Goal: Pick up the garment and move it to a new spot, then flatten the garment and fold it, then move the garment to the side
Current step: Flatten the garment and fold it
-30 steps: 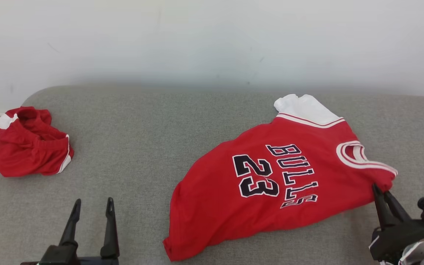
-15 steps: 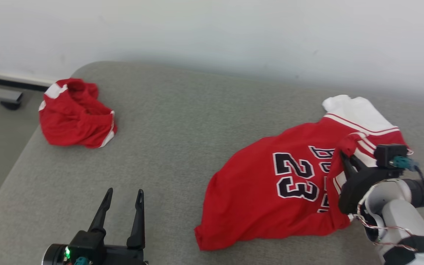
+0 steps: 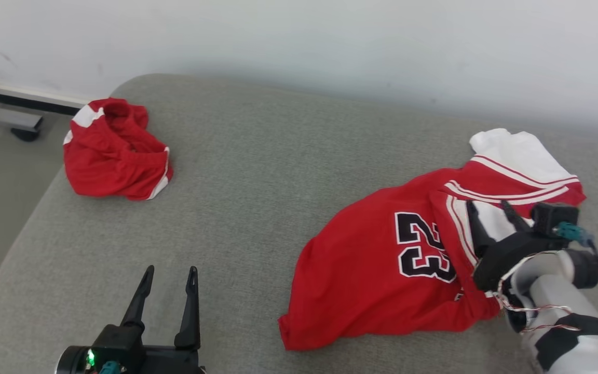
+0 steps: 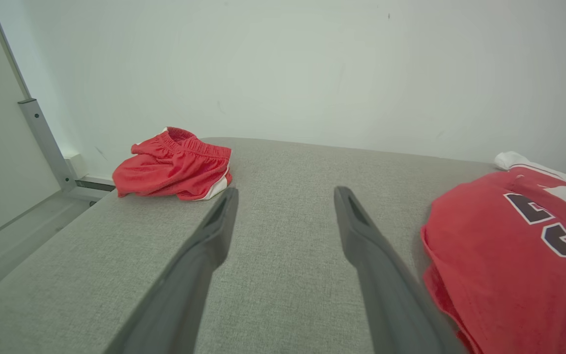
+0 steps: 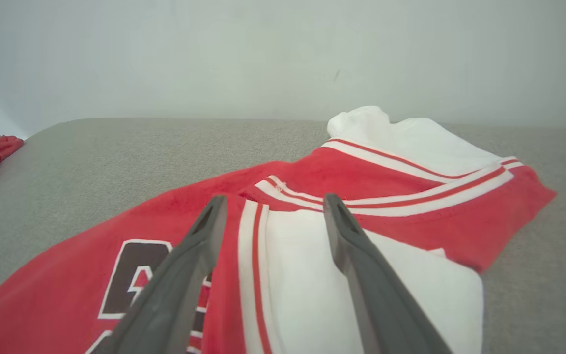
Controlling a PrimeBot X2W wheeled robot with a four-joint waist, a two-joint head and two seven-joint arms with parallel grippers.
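Shoulder end of the red 23 jersey (image 3: 382, 270) got flipped over onto its own lettering since a second ago, white sleeve showing, and the right claw (image 3: 487, 205) that was pinching it has popped wide. Left to right now: crumpled red shorts (image 3: 114, 153) lie well left of the jersey at the grey surface's (image 3: 257, 171) far corner. The left claw (image 3: 170, 270) sits spread and empty well left of the jersey's hem, and the right claw's fingers straddle the white flap at the jersey's right end without gripping.
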